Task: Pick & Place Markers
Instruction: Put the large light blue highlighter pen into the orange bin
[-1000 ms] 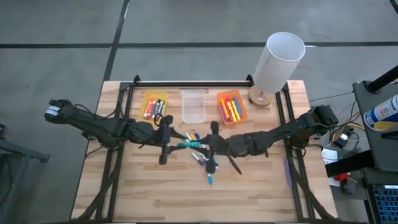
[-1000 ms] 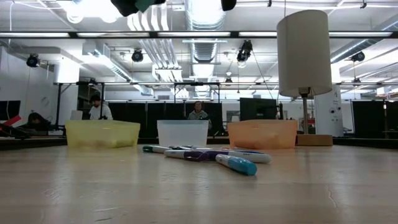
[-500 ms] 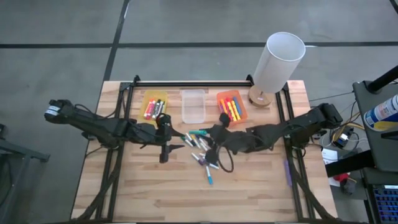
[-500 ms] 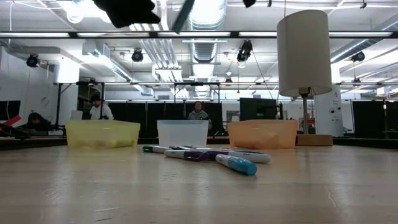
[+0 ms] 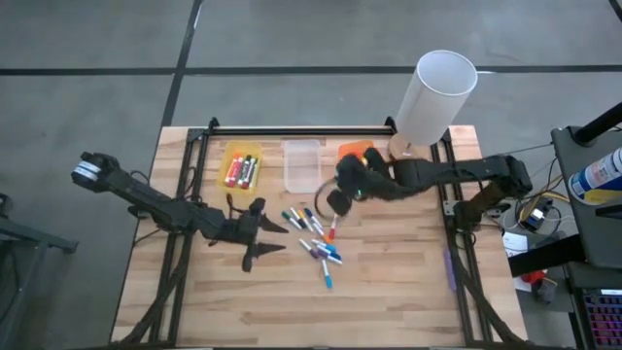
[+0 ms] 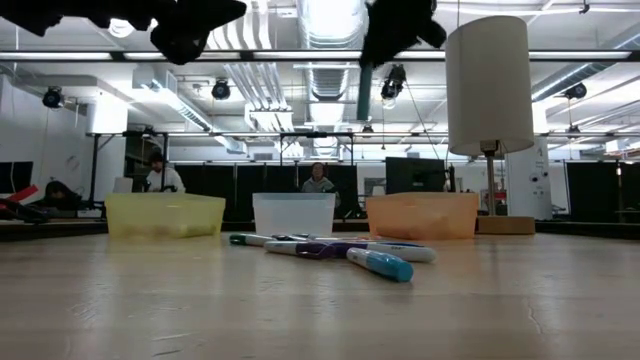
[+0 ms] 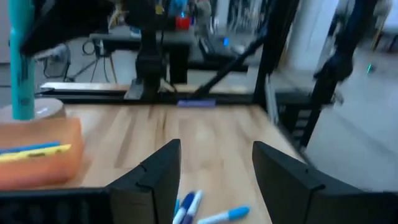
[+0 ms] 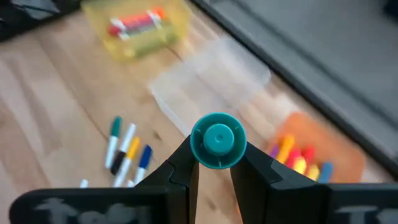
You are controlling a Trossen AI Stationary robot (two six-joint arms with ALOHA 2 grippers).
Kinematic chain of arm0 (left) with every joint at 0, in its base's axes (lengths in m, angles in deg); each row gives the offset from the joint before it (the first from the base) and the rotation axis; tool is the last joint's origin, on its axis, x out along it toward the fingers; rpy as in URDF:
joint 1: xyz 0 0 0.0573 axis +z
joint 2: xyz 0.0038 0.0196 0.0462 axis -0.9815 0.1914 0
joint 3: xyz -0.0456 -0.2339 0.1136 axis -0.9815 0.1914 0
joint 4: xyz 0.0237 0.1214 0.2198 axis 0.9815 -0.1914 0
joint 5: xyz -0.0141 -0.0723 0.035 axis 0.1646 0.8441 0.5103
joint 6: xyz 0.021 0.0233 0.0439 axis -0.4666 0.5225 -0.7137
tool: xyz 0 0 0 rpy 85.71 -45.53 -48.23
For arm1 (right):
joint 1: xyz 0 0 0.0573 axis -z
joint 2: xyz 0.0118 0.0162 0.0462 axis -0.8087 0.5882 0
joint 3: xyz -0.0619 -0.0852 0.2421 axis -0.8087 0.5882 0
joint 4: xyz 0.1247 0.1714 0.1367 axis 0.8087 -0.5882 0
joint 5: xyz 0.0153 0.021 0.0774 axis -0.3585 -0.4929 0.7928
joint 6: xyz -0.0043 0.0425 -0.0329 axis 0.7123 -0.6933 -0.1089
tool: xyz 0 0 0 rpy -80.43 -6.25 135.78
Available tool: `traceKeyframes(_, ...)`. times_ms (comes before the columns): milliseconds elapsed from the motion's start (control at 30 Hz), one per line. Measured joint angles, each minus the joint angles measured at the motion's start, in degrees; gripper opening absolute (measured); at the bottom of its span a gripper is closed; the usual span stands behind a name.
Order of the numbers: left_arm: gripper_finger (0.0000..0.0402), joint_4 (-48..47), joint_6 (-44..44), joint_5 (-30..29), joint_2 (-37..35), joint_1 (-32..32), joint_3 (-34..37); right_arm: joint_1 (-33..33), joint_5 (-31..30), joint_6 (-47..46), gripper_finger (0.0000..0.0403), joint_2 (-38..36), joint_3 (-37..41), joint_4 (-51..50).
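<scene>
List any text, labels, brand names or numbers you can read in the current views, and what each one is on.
None can be read.
Loose markers on the table: any print on the barrels is too small to read.
Teal marker held in the right gripper: only its round end cap shows, with no lettering.
Yellow bin, clear bin, orange bin: no labels visible.
White lamp shade: plain.

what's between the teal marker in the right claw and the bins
Nothing visible. The right claw holds the teal marker upright in the air, above the table, near the clear bin and the orange bin. Both bins are open-topped.
</scene>
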Motion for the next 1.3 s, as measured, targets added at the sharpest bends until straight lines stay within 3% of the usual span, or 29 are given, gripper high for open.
traceKeyframes(167, 0.0193, 2.55, 10.71, 2.26, -0.11, -0.52, 1.34, 7.51, 7.24, -0.76, 0.0070, 0.02, 0.05, -3.80)
traceKeyframes(267, 0.0193, 2.47, 9.56, 6.19, -0.11, -1.74, 1.73, 12.66, 13.29, -1.30, 0.0070, 0.02, -0.29, -6.74)
traceKeyframes(400, 0.0193, 4.46, 7.48, 6.61, -0.14, -2.97, 1.25, 19.65, 22.51, -2.44, 0.0070, 0.04, -0.18, -8.42)
traceKeyframes(633, 0.0193, 5.13, 5.76, 7.23, -0.20, -5.99, 1.22, 28.37, 30.11, -1.02, 0.0070, 2.24, -0.17, -12.59)
traceKeyframes(933, 0.0193, 5.98, 3.35, 7.66, -0.20, -6.85, 0.92, 33.67, 33.50, -0.46, 0.0070, 10.09, -0.09, -16.13)
traceKeyframes(1300, 0.0193, 5.93, 3.41, 8.04, -0.20, -7.06, 0.87, 34.76, 34.10, 2.71, 0.0075, 18.29, -1.54, -17.18)
